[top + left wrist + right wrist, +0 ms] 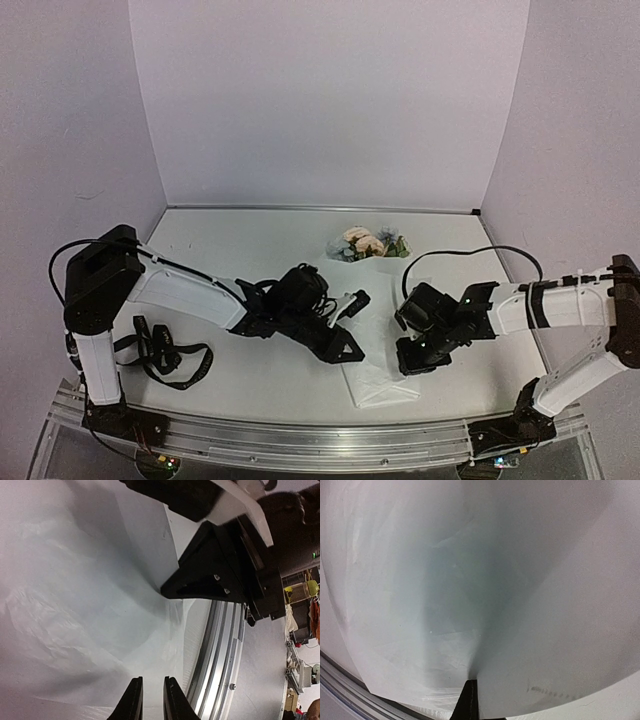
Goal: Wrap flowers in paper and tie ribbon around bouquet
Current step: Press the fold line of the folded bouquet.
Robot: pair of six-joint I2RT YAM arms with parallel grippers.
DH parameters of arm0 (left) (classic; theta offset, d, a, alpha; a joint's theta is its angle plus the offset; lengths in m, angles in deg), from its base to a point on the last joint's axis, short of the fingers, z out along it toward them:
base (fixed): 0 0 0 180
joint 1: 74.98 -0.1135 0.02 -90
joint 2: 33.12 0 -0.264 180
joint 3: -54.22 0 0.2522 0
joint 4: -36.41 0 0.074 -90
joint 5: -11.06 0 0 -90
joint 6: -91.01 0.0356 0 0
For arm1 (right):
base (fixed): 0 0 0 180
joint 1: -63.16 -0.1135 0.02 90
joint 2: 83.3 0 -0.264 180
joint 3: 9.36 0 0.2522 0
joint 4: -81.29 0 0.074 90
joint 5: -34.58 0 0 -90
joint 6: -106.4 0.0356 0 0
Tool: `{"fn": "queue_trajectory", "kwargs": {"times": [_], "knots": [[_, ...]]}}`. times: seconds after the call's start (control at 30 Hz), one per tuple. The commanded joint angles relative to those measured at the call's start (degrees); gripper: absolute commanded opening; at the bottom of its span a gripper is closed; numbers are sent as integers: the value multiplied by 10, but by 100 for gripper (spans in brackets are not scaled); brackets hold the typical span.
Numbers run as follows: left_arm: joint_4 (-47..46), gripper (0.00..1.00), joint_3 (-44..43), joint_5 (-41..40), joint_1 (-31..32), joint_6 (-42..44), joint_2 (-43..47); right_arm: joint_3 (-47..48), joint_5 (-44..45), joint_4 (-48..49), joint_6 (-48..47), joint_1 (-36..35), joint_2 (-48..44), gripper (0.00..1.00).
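Observation:
The white paper (380,385) lies crinkled in the middle of the table, near the front. My right gripper (470,682) is shut on a fold of this paper (470,580), whose creases run into the fingertips. My left gripper (153,680) hovers over the paper (75,605) with a narrow gap between its fingers and nothing visibly in it. In the top view the left gripper (345,345) and right gripper (412,358) face each other across the sheet. The flowers (368,243) lie beyond the paper, towards the back wall. The black ribbon (165,355) lies coiled at the front left.
The aluminium rail (220,645) runs along the table's near edge, just past the paper. The right arm's black gripper body (210,575) shows close by in the left wrist view. White walls close off the back and both sides.

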Motion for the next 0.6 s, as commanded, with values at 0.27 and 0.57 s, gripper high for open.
{"fn": "queue_trajectory", "kwargs": {"times": [0.27, 0.57], "knots": [[2, 16, -42, 35, 64, -11, -72, -30, 8, 37, 25, 2, -3, 0], [4, 12, -26, 6, 66, -34, -106, -40, -9, 42, 25, 2, -12, 0]]}}
